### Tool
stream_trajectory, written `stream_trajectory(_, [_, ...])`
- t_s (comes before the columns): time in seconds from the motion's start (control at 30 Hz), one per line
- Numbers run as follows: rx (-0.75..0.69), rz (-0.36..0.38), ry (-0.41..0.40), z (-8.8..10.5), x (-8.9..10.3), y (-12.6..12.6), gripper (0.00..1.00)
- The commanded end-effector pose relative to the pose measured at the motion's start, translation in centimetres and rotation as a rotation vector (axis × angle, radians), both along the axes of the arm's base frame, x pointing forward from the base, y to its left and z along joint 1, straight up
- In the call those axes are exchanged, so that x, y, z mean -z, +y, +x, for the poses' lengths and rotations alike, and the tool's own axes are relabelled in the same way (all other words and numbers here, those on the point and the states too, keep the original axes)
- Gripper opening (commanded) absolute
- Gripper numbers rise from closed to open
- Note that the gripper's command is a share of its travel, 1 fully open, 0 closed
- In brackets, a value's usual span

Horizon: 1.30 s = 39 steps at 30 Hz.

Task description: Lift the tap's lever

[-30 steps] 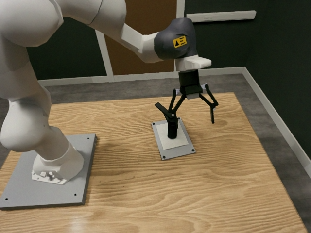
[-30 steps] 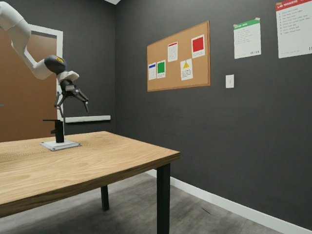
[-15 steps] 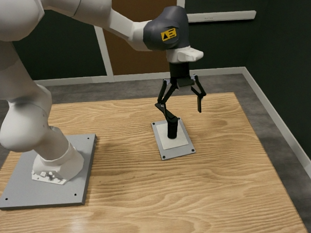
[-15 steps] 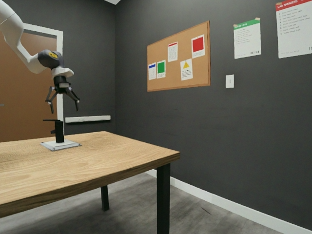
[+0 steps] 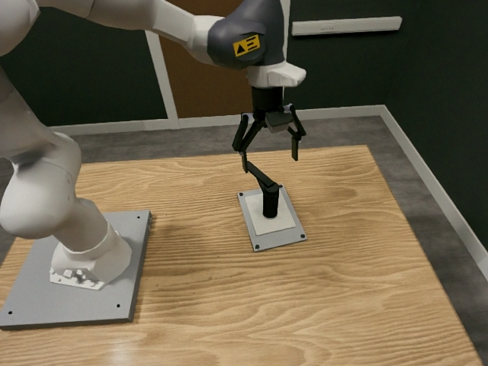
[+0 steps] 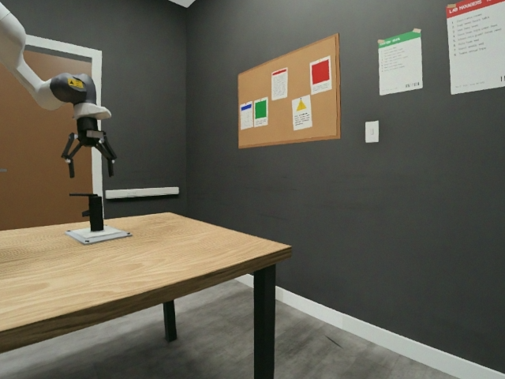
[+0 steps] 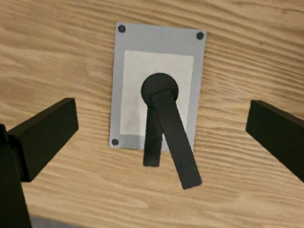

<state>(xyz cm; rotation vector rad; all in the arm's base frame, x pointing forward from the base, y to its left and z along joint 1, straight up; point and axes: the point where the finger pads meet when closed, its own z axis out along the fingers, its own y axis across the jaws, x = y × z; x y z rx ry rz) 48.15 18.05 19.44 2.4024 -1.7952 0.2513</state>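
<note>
A black tap (image 5: 270,204) (image 6: 96,216) (image 7: 160,86) stands upright on a grey base plate (image 5: 275,239) (image 6: 99,238) (image 7: 157,40) in the middle of the wooden table (image 5: 315,295) (image 6: 122,269). Its flat lever (image 5: 258,174) (image 6: 81,194) (image 7: 178,147) sticks out about level from the tap's top. A thinner spout (image 6: 86,212) (image 7: 151,147) lies below it. My gripper (image 5: 269,159) (image 6: 91,172) (image 7: 162,114) is open and empty. It points straight down a short way above the tap, with the lever between and below the two fingers, and touches neither.
The arm's base stands on a large grey plate (image 5: 24,299) at the table's near left. A white rail (image 5: 346,25) (image 6: 141,192) runs along the dark wall behind. The table's right edge drops to the grey floor (image 5: 429,220).
</note>
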Motion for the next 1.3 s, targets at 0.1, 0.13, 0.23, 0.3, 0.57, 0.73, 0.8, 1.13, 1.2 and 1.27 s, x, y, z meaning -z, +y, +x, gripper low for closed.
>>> stream_trajectory(0.1, [-0.186,0.076,0.055,-1.9,-0.8,2.3,1.0])
stream_trajectory(0.13, [-0.197,0.085,0.058,-2.2,-0.9,2.6,1.0])
stream_trajectory(0.23, [-0.233,0.112,0.067,-3.0,-1.3,3.5,1.0])
stream_trajectory(0.3, [-0.258,0.131,0.072,-3.6,-1.6,4.1,1.0])
stream_trajectory(0.57, [-0.346,0.195,0.085,-5.7,-2.5,6.2,1.0])
stream_trajectory(0.73, [-0.346,0.196,0.085,-5.7,-2.5,6.2,1.0])
stream_trajectory(0.8, [-0.346,0.196,0.085,-5.7,-2.5,6.2,1.0])
stream_trajectory(1.13, [-0.346,0.196,0.085,-5.7,-2.5,6.2,1.0])
stream_trajectory(1.2, [-0.346,0.196,0.085,-5.7,-2.5,6.2,1.0])
stream_trajectory(1.27, [-0.346,0.196,0.085,-5.7,-2.5,6.2,1.0])
